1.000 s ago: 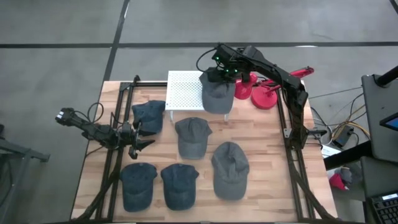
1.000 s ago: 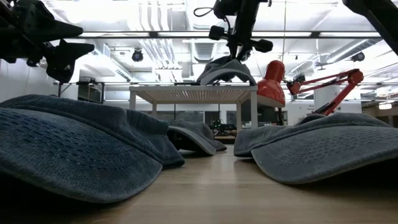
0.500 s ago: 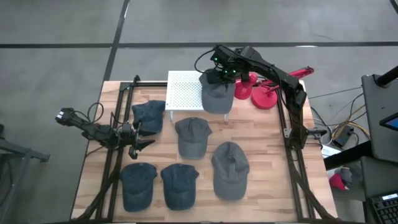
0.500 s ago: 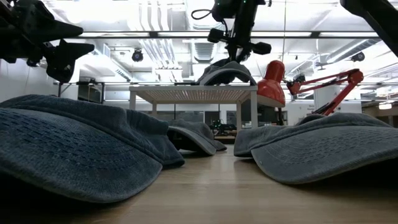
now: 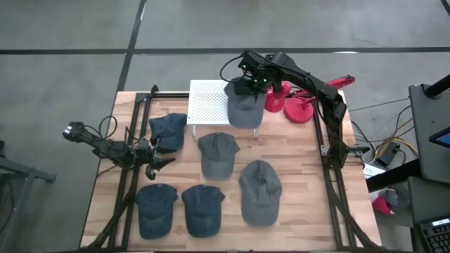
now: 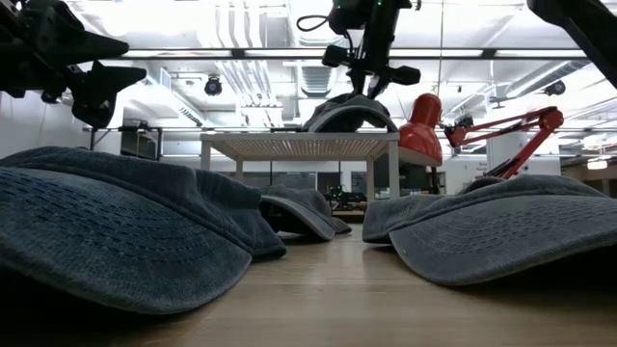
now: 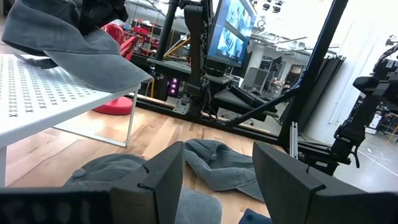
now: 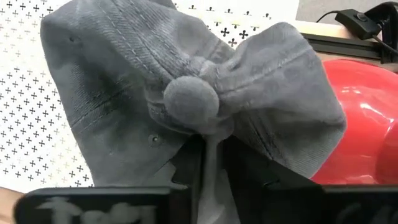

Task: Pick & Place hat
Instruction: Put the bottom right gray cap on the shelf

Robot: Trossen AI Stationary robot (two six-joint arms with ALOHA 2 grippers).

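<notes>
A grey cap [image 5: 245, 109] lies on the white perforated stand [image 5: 208, 102] at the table's far edge, its brim hanging over the stand's near-right corner; the low view shows the cap [image 6: 349, 111] on top of the stand. My right gripper [image 5: 247, 83] stands over its crown, shut on it, and in the right wrist view the cap [image 8: 124, 81] fills the picture. My left gripper [image 5: 159, 156] hovers open at the table's left side, above the boards, beside a dark blue cap [image 5: 169, 131]. My right gripper pinches a raised fold of the crown cloth [image 8: 211, 152] just beside the top button [image 8: 189, 99], between its two fingers [image 8: 185, 163]. It comes from above, pointing down. The cap rests on the stand, and its crown is gathered up toward the fingers.
Several more caps lie on the table: grey ones [image 5: 216, 154] [image 5: 260, 191] and dark blue ones [image 5: 156, 209] [image 5: 202, 209]. A red desk lamp [image 5: 299, 104] stands right of the stand. Black frame rails [image 5: 330, 140] run along both table sides.
</notes>
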